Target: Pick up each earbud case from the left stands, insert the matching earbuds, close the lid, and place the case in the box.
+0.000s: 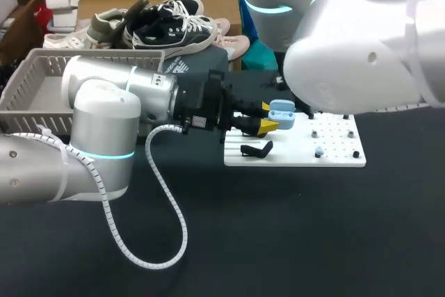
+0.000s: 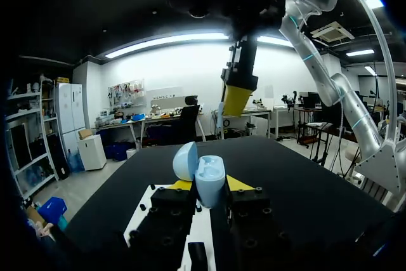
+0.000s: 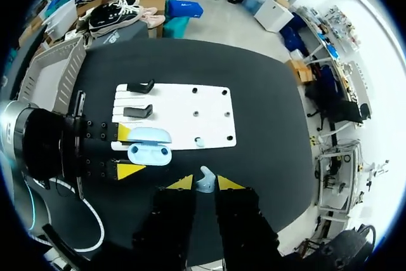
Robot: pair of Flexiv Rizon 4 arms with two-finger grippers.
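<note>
Black tabletop (image 1: 278, 227); left pincer (image 1: 268, 117) tight around open case (image 1: 282, 115), right pincer (image 3: 198, 183), overhead hidden, around earbud (image 3: 204, 180).

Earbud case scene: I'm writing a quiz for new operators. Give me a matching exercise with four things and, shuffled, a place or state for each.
Things:
1. earbud case
2. earbud
3. black stand
4. basket

Places or states:
A. between the right gripper fingers
B. on the white board
C. at the far left of the table
D. lid open, held in the left gripper

Pairs: 1-D, 2-A, 3-B, 4-C
</note>
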